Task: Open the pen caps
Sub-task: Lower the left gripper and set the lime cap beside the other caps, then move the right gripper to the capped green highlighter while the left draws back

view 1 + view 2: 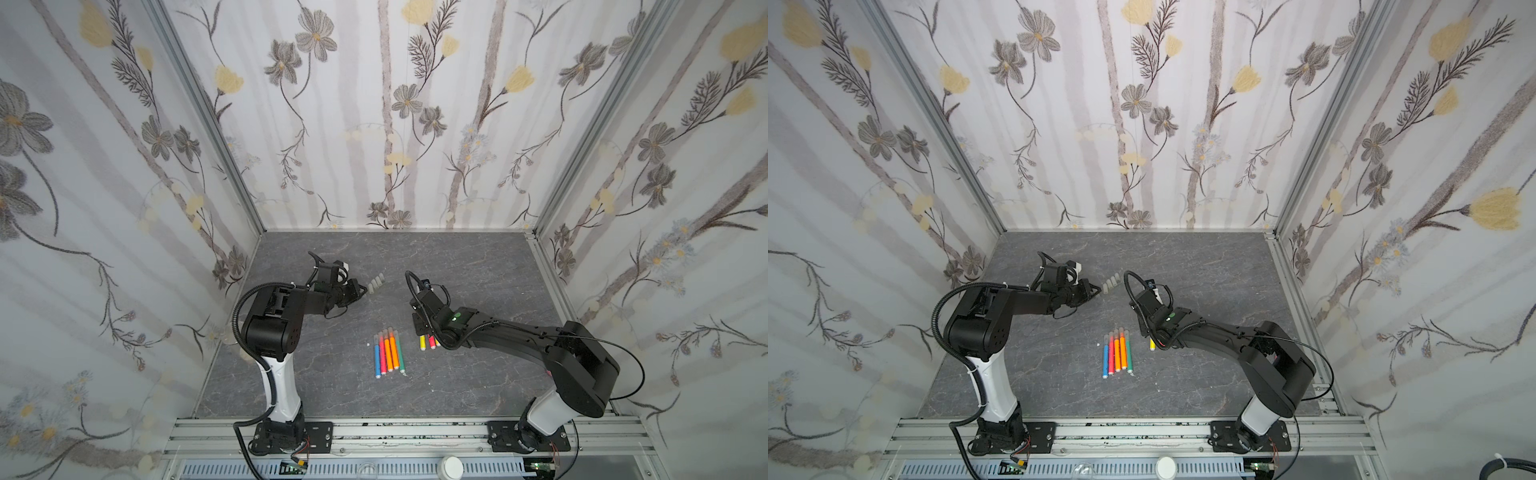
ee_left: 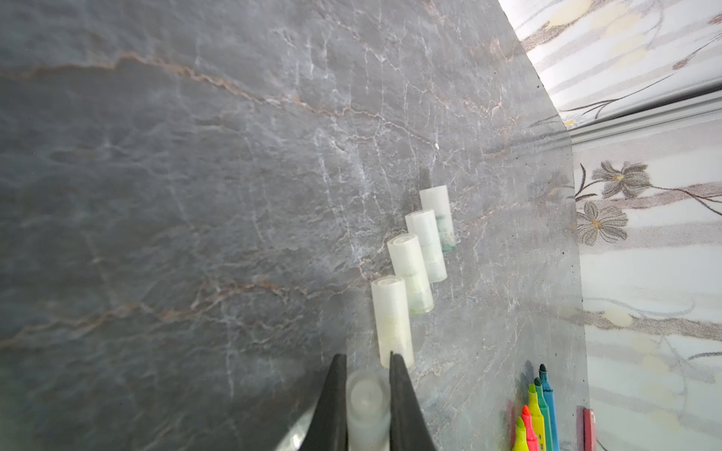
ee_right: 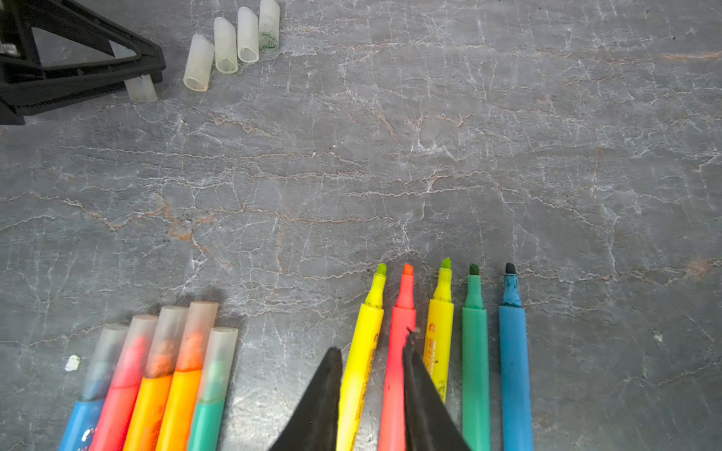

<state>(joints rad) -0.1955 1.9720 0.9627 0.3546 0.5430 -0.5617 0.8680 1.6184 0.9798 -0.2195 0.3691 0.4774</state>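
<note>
Halfway, we reckon: five capped pens [image 3: 156, 371] wait centre, five uncapped pens [image 3: 474, 351] lie right under the part-open right gripper [image 3: 371, 340], four caps [image 2: 410, 273] rest far (a fifth cap [image 2: 367, 402] pinched in the left gripper [image 2: 366, 354]).

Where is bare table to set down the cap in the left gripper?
Bare: the table between the loose caps and the capped pens, and all behind the caps to the back wall. Crowded: by the held cap, the capped pens and, at the right gripper, the uncapped pens.
</note>
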